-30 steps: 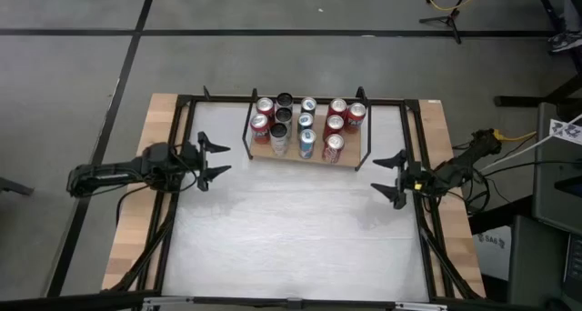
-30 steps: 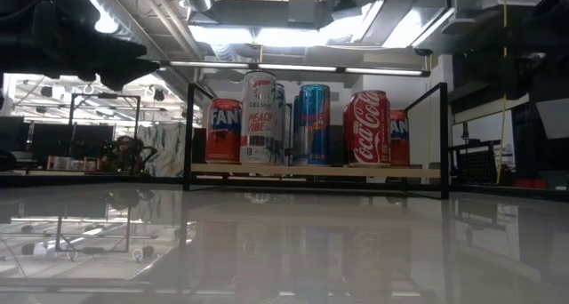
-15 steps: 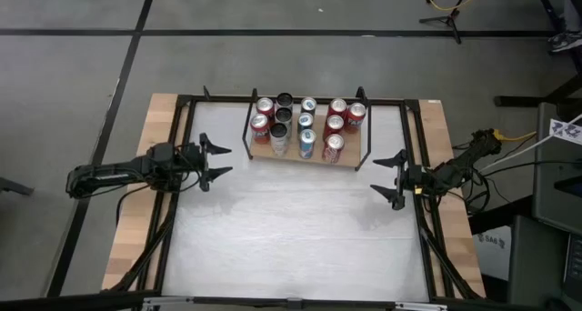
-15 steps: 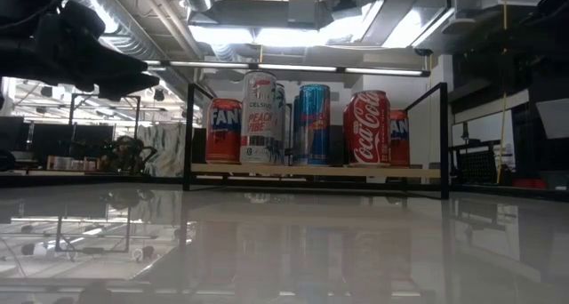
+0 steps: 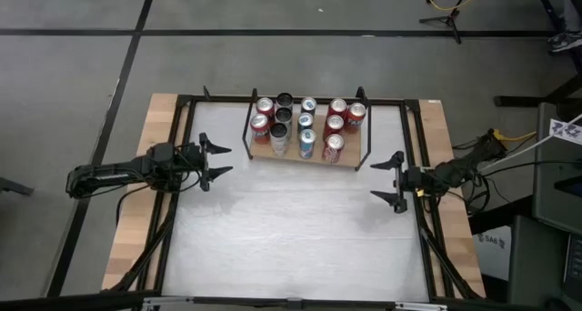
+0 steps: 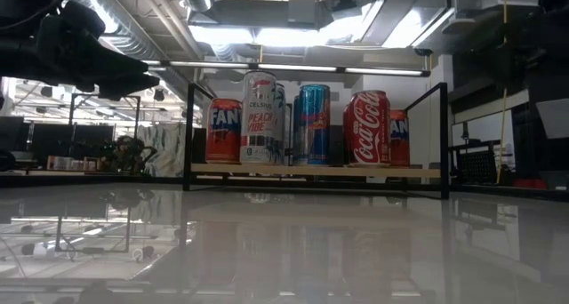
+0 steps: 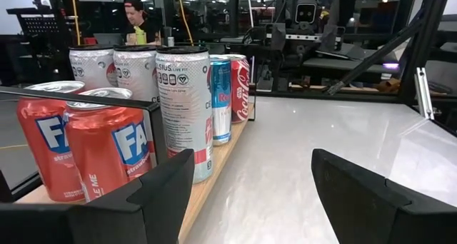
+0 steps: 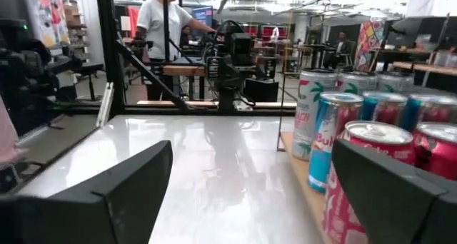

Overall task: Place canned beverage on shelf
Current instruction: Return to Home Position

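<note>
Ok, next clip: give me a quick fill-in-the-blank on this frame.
The left hand and right hand are both ___, holding nothing.
The cans all stand ___ on the shelf.
In the low view, the Coca-Cola can stands to the ___ of the blue can.
Missing: open; upright; right.

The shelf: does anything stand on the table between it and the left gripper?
Nothing visible does. The left gripper, open, is at the left side of the table; only white surface lies between it and the shelf.
</note>
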`<state>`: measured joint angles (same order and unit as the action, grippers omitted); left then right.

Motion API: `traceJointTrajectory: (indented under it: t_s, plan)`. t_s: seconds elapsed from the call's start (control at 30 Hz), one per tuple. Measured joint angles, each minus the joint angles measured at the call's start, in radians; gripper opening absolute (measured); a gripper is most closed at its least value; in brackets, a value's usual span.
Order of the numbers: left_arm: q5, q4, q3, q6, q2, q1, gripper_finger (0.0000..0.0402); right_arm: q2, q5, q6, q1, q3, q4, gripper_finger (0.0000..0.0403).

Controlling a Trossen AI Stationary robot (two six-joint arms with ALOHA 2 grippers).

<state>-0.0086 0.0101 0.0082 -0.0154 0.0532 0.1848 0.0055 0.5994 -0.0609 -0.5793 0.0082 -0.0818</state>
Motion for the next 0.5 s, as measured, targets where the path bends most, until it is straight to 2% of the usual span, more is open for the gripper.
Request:
traceJointTrajectory:
  t_s: [0.5]
  plan:
    - [0.0, 0.0, 0.0, 0.0, 0.0, 0.0, 0.0276, 0.0, -0.478, 0.015, 0.511, 0.0, 0.039, 0.0374]
